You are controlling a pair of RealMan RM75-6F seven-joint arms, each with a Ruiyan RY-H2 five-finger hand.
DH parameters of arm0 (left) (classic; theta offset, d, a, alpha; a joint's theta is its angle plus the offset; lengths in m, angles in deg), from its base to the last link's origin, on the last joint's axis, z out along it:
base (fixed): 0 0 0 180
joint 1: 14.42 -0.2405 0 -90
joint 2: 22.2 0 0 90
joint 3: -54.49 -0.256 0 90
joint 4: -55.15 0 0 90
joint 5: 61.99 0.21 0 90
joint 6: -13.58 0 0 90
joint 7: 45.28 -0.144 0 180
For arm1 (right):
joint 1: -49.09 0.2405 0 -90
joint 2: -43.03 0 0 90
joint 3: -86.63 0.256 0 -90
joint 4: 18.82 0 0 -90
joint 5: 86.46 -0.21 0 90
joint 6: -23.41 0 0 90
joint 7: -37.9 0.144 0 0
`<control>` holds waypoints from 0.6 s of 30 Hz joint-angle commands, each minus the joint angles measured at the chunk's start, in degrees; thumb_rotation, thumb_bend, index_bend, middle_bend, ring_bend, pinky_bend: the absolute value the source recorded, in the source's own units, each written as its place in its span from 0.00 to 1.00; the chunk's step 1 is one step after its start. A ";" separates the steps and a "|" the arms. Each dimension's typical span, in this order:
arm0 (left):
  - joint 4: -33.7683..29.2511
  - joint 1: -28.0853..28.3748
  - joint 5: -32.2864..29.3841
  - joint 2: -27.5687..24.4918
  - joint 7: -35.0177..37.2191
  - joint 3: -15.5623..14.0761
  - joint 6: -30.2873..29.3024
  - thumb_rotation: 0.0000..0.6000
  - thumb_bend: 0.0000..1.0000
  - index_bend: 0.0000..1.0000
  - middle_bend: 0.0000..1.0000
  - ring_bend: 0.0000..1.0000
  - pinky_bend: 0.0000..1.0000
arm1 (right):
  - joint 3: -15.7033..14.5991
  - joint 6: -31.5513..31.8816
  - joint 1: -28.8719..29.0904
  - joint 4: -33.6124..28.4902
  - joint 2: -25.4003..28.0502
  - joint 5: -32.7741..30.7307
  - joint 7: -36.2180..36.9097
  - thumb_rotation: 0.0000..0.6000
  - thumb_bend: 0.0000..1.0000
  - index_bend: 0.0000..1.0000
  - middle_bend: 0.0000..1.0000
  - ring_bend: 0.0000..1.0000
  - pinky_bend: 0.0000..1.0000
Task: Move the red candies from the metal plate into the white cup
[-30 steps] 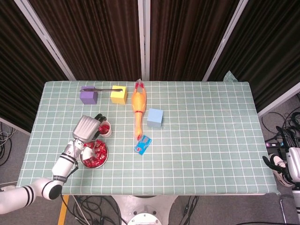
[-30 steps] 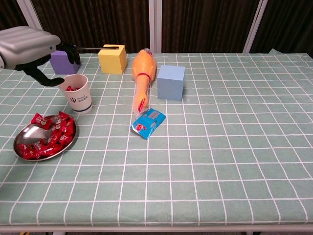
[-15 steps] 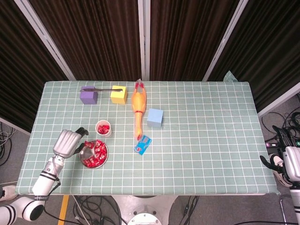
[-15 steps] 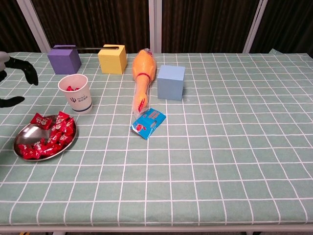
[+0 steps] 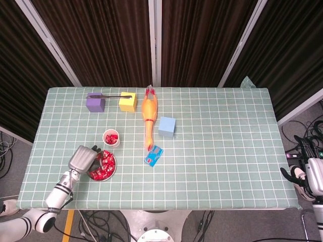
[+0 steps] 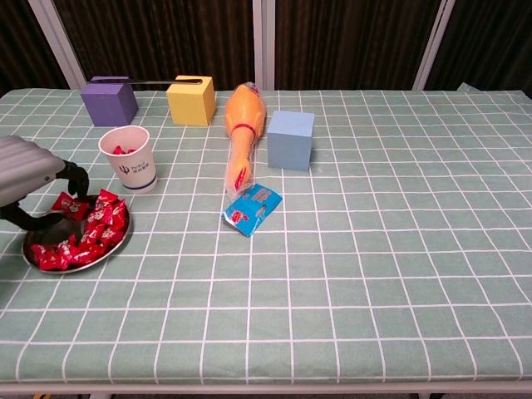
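While the left hand (image 6: 33, 179) hangs over the metal plate's (image 6: 50, 264) left edge, fingers curled down toward the red candies (image 6: 87, 237), whether pinching any I cannot tell, the white cup (image 6: 129, 158) stands just beyond.

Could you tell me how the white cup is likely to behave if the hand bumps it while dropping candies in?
The white cup looks like thin paper, taller than wide, holding only a few red candies, so it is probably light and apt to tip or slide. It stands upright near the metal plate, where the left hand hovers.
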State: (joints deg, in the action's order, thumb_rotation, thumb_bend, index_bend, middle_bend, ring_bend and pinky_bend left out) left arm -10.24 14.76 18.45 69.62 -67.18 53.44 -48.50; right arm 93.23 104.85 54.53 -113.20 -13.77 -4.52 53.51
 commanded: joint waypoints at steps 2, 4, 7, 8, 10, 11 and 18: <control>1.56 0.24 -0.20 1.09 -0.16 0.42 0.62 1.00 0.36 0.48 0.50 0.90 1.00 | 0.02 0.06 -0.06 -0.06 0.07 -0.09 -0.06 1.00 0.16 0.01 0.10 0.02 0.38; 1.94 0.22 -0.25 1.29 -0.26 0.64 0.55 1.00 0.36 0.48 0.50 0.90 1.00 | 0.01 0.03 -0.08 -0.09 0.13 -0.16 -0.12 1.00 0.16 0.01 0.10 0.02 0.38; 2.14 0.05 0.17 1.35 -0.58 0.72 -0.10 1.00 0.36 0.48 0.51 0.90 1.00 | 0.05 0.09 -0.11 -0.18 0.20 -0.24 -0.21 1.00 0.16 0.01 0.10 0.02 0.39; 2.27 0.00 0.40 1.41 -0.71 0.66 -0.29 1.00 0.36 0.49 0.51 0.90 1.00 | 0.05 0.05 -0.09 -0.19 0.18 -0.28 -0.25 1.00 0.16 0.01 0.10 0.02 0.39; 2.58 -0.04 0.69 1.59 -1.10 0.52 -0.36 1.00 0.36 0.50 0.51 0.90 1.00 | 0.04 -0.08 -0.03 -0.20 0.15 -0.29 -0.29 1.00 0.15 0.01 0.10 0.02 0.39; 2.79 -0.06 0.86 1.74 -1.18 0.49 -0.42 1.00 0.36 0.50 0.52 0.90 1.00 | 0.02 -0.15 -0.01 -0.22 0.11 -0.30 -0.30 1.00 0.15 0.01 0.10 0.02 0.39; 3.54 -0.16 1.03 2.48 -1.94 0.58 -0.22 1.00 0.36 0.51 0.57 0.91 1.00 | 0.06 -0.24 0.00 -0.12 0.15 -0.48 -0.26 1.00 0.15 0.01 0.10 0.02 0.39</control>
State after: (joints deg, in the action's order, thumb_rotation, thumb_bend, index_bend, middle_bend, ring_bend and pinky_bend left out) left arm -6.79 14.58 19.53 72.02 -69.00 53.99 -48.82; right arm 93.29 104.60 54.53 -113.32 -13.62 -5.01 53.26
